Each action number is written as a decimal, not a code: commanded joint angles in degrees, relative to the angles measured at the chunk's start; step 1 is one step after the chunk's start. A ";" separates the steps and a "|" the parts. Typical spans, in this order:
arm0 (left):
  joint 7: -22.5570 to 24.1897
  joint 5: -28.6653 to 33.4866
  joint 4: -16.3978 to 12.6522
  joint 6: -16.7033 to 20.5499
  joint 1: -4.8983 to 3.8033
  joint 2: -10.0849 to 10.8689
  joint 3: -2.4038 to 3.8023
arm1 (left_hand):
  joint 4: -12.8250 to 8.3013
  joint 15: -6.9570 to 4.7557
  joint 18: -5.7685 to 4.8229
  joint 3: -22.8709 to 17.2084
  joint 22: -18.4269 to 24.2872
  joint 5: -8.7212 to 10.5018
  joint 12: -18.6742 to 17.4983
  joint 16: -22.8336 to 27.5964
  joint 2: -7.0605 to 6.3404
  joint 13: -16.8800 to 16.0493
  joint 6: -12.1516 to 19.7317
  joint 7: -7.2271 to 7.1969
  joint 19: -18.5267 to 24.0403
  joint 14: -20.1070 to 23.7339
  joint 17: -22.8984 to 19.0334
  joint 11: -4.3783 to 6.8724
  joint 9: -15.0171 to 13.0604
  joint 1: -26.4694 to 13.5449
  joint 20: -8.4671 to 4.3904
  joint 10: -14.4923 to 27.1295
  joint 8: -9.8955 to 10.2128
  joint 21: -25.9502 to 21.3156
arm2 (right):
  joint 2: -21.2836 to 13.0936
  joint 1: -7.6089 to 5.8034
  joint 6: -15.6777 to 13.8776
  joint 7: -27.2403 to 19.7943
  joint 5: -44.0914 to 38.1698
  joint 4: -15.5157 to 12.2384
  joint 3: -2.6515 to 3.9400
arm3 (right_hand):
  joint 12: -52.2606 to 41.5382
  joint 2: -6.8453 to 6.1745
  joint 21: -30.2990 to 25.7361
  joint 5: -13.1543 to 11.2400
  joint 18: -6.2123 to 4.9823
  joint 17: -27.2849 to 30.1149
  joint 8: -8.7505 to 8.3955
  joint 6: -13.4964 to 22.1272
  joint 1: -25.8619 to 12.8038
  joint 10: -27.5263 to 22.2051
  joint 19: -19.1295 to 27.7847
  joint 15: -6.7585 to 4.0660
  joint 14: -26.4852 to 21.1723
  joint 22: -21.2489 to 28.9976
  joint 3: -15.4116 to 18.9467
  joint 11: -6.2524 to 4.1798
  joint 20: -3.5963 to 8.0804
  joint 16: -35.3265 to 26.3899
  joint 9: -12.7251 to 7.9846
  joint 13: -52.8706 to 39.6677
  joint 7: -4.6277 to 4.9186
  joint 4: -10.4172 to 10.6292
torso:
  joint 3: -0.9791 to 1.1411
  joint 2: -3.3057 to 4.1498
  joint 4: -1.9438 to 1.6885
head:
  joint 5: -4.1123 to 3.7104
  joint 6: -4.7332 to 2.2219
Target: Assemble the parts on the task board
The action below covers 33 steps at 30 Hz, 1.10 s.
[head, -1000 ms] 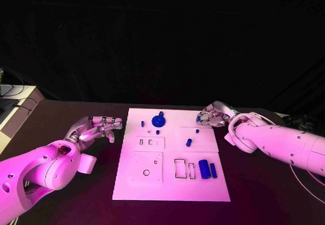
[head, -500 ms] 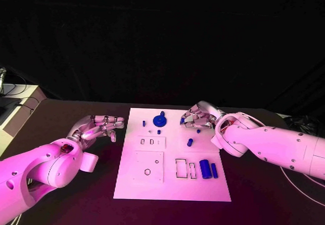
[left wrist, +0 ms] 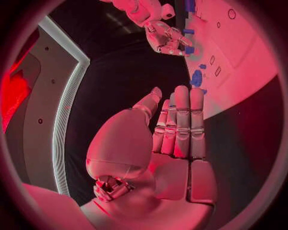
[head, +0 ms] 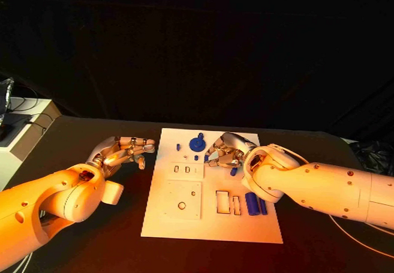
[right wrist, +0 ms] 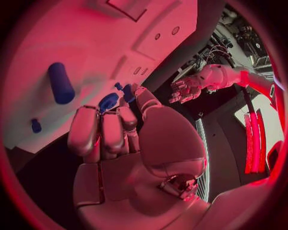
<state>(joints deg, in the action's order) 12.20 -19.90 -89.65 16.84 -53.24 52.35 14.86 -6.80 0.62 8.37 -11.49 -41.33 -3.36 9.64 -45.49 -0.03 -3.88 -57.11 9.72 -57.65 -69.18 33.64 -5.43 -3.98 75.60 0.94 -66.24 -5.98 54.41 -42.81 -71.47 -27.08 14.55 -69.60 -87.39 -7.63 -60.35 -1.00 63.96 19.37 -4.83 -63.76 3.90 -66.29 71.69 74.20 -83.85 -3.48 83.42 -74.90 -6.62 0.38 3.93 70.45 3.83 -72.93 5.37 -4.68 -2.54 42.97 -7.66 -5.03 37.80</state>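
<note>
Right robot hand point(head: 223, 150) over task board point(head: 213, 224) (hovering).

Smooth white arms point(head: 329, 188), silver jointed hands point(head: 127, 151)

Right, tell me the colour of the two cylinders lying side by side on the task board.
Blue. The two cylinders show best in the head view, lying on the white task board.
</note>
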 commanded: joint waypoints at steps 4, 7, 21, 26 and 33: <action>0.06 0.05 -0.14 -0.92 0.02 -0.34 0.05 | 0.03 0.32 1.12 -0.19 -0.12 0.27 0.13 -0.29 0.11 0.03 0.28 0.22 -0.23 0.15 0.12 -0.09 -0.02 -0.07 0.02 0.47 -0.29 0.34 | 1.68 0.89 -1.17 5.33 -7.32 -0.89 -0.23 | 0.40 -0.48 -0.31 -0.08 0.09 0.09 0.16 -0.62 0.05 0.06 -3.41 -0.53 0.05 -8.73 -0.04 -0.45 0.75 -0.15 0.04 -0.06 0.05 0.93 | 0.08 0.12 -0.10 | 0.25 0.47; 0.07 0.05 -0.11 -0.95 0.02 -0.38 0.05 | 0.03 0.32 1.12 -0.19 -0.12 0.27 0.13 -0.29 0.11 0.03 0.28 0.22 -0.23 0.15 0.12 -0.09 -0.02 -0.07 0.02 0.47 -0.29 0.34 | 2.33 1.21 -1.29 5.75 -8.46 -0.96 -0.29 | 0.36 -0.45 -0.37 -0.11 0.09 0.08 0.17 -0.65 0.09 0.09 -3.40 -0.53 0.04 -8.72 -0.06 -0.47 0.75 -0.14 0.04 -0.10 0.03 0.95 | 0.04 0.09 -0.08 | 0.32 0.65; 0.05 0.05 -0.07 -1.07 0.03 -0.34 0.05 | 0.13 0.33 1.14 -0.17 -0.31 0.27 0.23 -0.48 0.08 0.03 0.37 0.22 -0.17 0.23 0.17 -0.09 -0.02 -0.11 0.04 0.53 -0.38 0.43 | 3.35 1.95 -1.53 6.66 -12.01 -0.95 -0.38 | 0.35 -0.67 -0.37 0.10 0.10 0.05 0.17 -0.67 0.12 0.12 -3.44 -0.52 0.05 -8.73 -0.02 -0.46 0.75 -0.12 0.04 -0.13 0.05 0.95 | 0.05 0.01 0.01 | 0.81 1.15; 0.03 0.05 -0.04 -1.11 0.04 -0.31 0.05 | 0.13 0.33 1.14 -0.17 -0.31 0.27 0.23 -0.48 0.08 0.03 0.37 0.22 -0.17 0.23 0.17 -0.09 -0.02 -0.11 0.04 0.53 -0.38 0.43 | 3.28 1.98 -1.26 7.15 -13.91 -0.85 -0.38 | 0.34 -0.84 -0.29 -0.09 0.11 0.06 0.15 -0.64 0.04 0.14 -3.45 -0.52 0.03 -8.76 0.05 -0.44 0.75 -0.13 0.03 -0.14 0.08 1.01 | 0.08 0.04 0.08 | 0.83 1.18; 0.01 0.05 -0.01 -1.16 0.06 -0.33 0.05 | 0.13 0.33 1.14 -0.17 -0.31 0.27 0.23 -0.48 0.08 0.03 0.37 0.22 -0.17 0.23 0.17 -0.09 -0.02 -0.11 0.04 0.53 -0.38 0.43 | 3.35 1.99 -0.81 7.78 -15.47 -0.48 -0.38 | 0.38 -0.95 -0.31 -0.16 0.11 0.02 0.13 -0.61 0.06 0.12 -3.45 -0.51 0.04 -8.75 0.06 -0.44 0.75 -0.10 0.03 -0.13 0.08 1.02 | 0.08 0.05 0.07 | 0.68 1.16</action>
<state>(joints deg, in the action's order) 12.00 -19.90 -89.56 16.73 -53.21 52.12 14.86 -6.80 0.62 8.37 -11.48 -41.60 -3.36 9.64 -45.82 -0.03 -3.88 -56.81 9.83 -57.56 -69.18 33.76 -5.64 -3.97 75.60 1.04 -66.03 -5.98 54.64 -39.54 -69.52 -28.36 21.51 -82.23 -88.00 -8.01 -60.12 -1.54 63.95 19.26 -4.82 -63.76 3.67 -66.67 71.64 74.30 -83.72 -3.48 83.43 -74.93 -6.74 0.49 4.21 70.45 3.83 -73.03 5.40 -3.93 -2.47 42.99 -7.58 -4.26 38.96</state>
